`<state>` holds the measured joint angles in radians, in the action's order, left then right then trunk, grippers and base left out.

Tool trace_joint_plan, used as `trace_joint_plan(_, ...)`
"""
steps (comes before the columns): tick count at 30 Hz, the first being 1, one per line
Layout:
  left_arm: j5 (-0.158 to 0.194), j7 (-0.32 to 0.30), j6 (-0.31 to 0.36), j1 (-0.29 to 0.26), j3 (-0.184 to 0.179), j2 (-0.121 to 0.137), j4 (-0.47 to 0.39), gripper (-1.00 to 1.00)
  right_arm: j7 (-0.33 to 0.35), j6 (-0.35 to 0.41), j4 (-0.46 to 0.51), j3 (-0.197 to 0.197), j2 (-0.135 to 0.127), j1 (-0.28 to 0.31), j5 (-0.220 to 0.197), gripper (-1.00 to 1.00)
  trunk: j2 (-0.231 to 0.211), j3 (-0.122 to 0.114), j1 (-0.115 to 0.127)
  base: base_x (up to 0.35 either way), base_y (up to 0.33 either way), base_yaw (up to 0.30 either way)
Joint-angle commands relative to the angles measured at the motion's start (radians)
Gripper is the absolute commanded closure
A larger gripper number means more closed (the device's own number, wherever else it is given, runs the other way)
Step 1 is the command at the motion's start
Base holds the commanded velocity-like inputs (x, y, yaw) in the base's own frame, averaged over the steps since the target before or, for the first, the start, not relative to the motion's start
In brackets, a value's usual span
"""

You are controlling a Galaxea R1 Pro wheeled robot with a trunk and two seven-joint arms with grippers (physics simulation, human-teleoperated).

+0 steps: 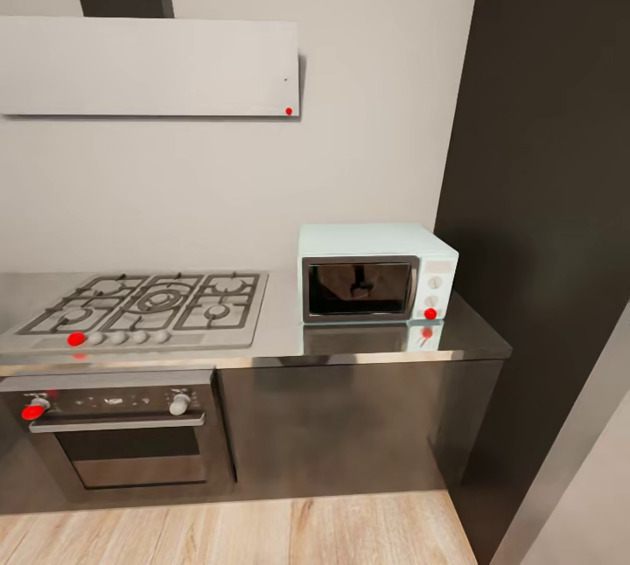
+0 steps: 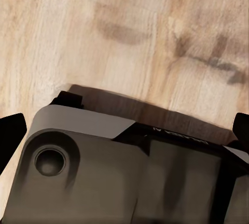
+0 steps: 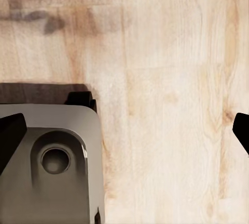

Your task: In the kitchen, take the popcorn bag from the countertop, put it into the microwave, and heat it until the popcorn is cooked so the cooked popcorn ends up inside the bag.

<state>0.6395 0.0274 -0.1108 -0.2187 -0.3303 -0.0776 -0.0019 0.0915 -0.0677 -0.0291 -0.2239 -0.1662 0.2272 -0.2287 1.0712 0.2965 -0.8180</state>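
Kitchen counter (image 1: 280,333) held the shut microwave (image 1: 376,272) beside the gas hob (image 1: 144,307), no popcorn bag visible; both grippers hung wide open, empty, over wood floor (image 3: 171,78), likely for travel.

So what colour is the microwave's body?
Pale mint-blue, clearest in the head view: microwave.

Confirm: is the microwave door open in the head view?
No. The microwave sits on the countertop with its dark glass door flush against the front, shut.
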Motion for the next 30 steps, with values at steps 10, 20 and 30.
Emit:
trace_joint_plan(10, 0.000, 0.003, -0.003, -0.001, -0.010, -0.002, 0.000, -1.00, 0.005, -0.007, -0.003, -0.008, -0.004, 0.001, -0.011, -1.00, 0.001, 0.001, 0.000, 0.000, -0.248, 0.000)
trace_joint_plan(20, 0.003, 0.004, -0.003, -0.001, -0.009, -0.001, 0.001, -1.00, 0.005, -0.007, -0.003, -0.008, -0.005, 0.001, -0.011, -1.00, 0.001, 0.001, 0.000, 0.000, -0.274, 0.000)
trace_joint_plan(30, 0.007, 0.005, -0.003, -0.001, -0.007, 0.001, 0.002, -1.00, 0.003, -0.011, -0.003, -0.007, -0.002, 0.001, -0.011, -1.00, 0.001, 0.001, 0.000, 0.000, -0.186, 0.000)
